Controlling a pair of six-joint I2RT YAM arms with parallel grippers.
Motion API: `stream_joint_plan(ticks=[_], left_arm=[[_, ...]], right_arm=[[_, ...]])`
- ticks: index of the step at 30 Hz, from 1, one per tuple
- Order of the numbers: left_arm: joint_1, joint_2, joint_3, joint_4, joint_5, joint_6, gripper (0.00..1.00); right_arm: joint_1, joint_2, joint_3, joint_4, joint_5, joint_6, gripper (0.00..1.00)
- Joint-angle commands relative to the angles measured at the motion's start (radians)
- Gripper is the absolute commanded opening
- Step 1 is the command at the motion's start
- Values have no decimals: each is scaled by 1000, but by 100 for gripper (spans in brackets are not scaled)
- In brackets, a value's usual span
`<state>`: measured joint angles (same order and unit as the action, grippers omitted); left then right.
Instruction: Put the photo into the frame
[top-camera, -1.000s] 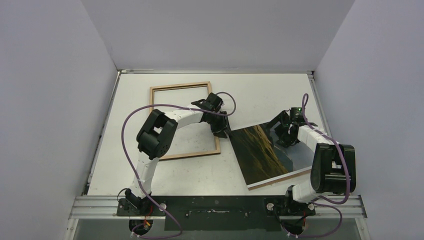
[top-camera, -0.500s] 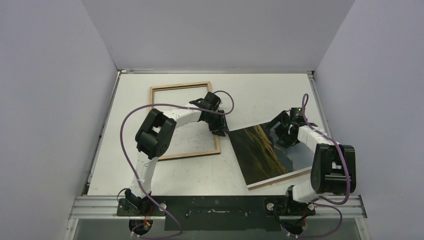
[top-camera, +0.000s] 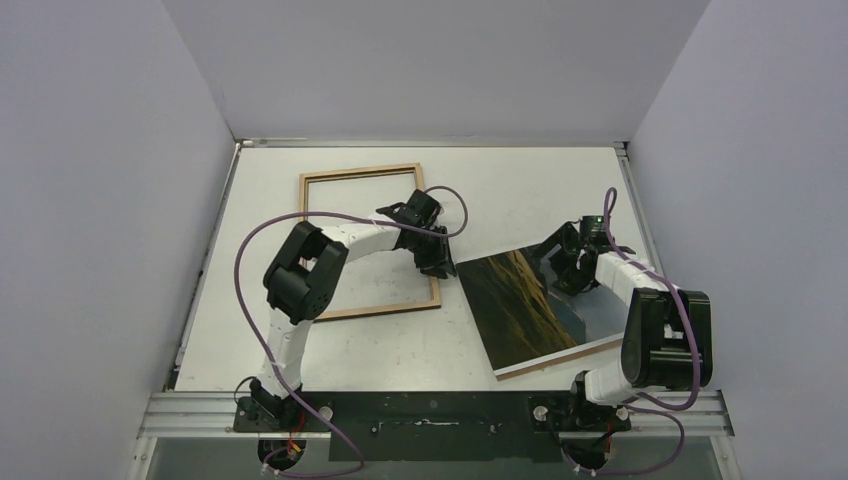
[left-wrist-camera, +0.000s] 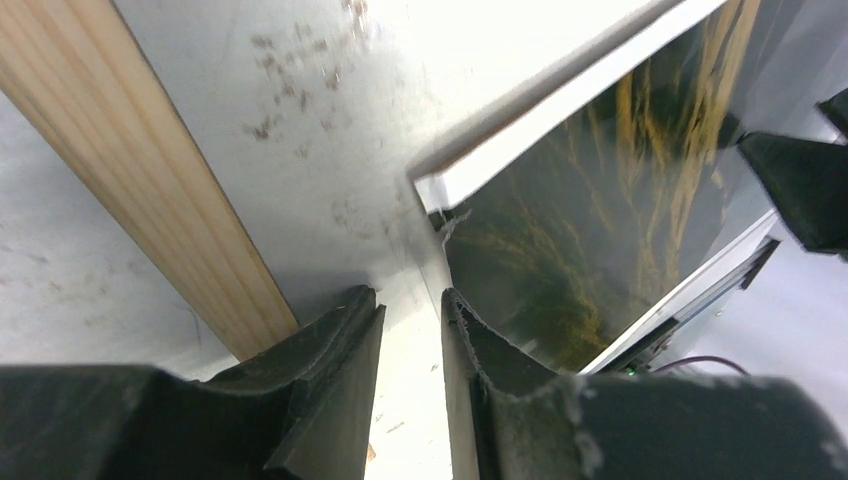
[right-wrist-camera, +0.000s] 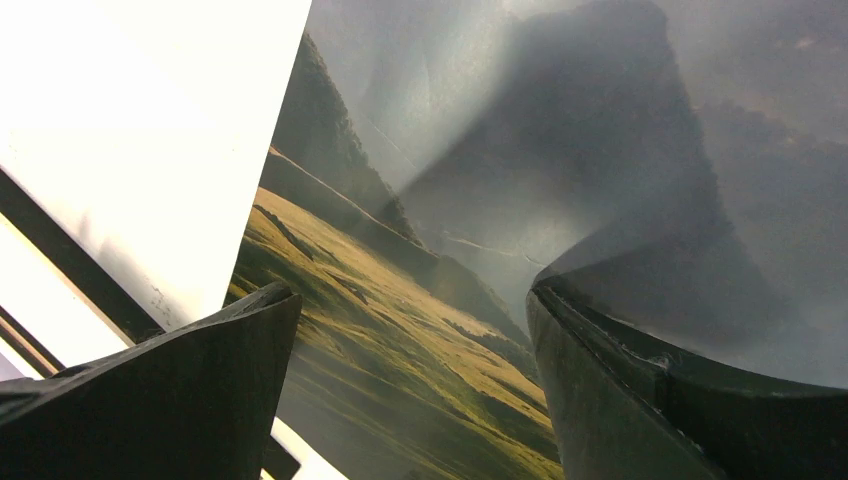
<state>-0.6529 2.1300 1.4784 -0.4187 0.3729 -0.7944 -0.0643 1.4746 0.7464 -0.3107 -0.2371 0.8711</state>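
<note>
Between the frame (top-camera: 345, 175) and the photo (top-camera: 515, 305), the left claw (top-camera: 435, 260) hangs low over the desk (top-camera: 520, 190). Its jaws stand close together with only a narrow slit between them. Bare desk shows in that slit, so the claw is released and grips nothing. From the top view, the frame's wooden rim lies just beside it at 9 o'clock, and the photo's white-bordered corner just beside it at 3 o'clock.

The right claw (top-camera: 560, 268) is spread wide above the photo's far right part, over grey sky and olive slopes. It holds nothing, and I cannot tell whether its tips touch the print.

The frame lies flat, wood side up, at 10 o'clock from the desk's middle, and desk shows through its opening. The photo lies face up and askew at 4 o'clock from the middle, outside the frame. Its far left corner is near the frame's right rim.
</note>
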Motion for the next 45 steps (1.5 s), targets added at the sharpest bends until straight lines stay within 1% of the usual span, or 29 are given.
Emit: stream_joint_plan(ticks=[1,4,8,9,10,13,15,20,22,25,27,30,33,36,42,45], left_arm=[[-54,-67,-56,-39,-60,66,29],[-113,-124,-77,-76,-106,68,34],[-196,-199,-156,-84,-199,9,41],[-211,-216,-185,-70,-212,-12,43],[-229,-236,-219,-27,-217,-39,46],[-266,-284,-321,74,-199,-83,54],[-284,-298,-353,118,-180,-118,57],[-316,-294,-372,135,-156,-193,57],[-322,-282,-398,182,-136,-237,56],[-329,-251,-429,253,-103,-311,52],[-340,-235,-436,271,-110,-338,51],[-349,-221,-440,276,-141,-351,51],[-351,-217,-451,274,-159,-362,51],[-350,-219,-459,263,-179,-367,53],[-349,-228,-452,224,-210,-342,57],[-350,-234,-450,219,-212,-328,59]], right_arm=[[18,-20,-7,-131,58,-52,88],[36,-69,58,-205,104,-81,88],[58,-111,161,-327,196,-138,90],[59,-121,181,-359,226,-153,91],[58,-132,196,-391,275,-172,92],[58,-163,197,-440,372,-204,94],[58,-185,200,-486,395,-218,95],[55,-284,147,-604,416,-178,98],[50,-322,113,-647,415,-144,98],[43,-371,61,-701,409,-103,99],[35,-391,19,-744,421,-72,100],[27,-421,-17,-761,424,9,100],[-7,-431,-42,-784,462,63,100],[-63,-398,-54,-804,517,90,100],[-234,-267,-52,-721,517,49,100],[-316,-261,-66,-671,502,22,100]])
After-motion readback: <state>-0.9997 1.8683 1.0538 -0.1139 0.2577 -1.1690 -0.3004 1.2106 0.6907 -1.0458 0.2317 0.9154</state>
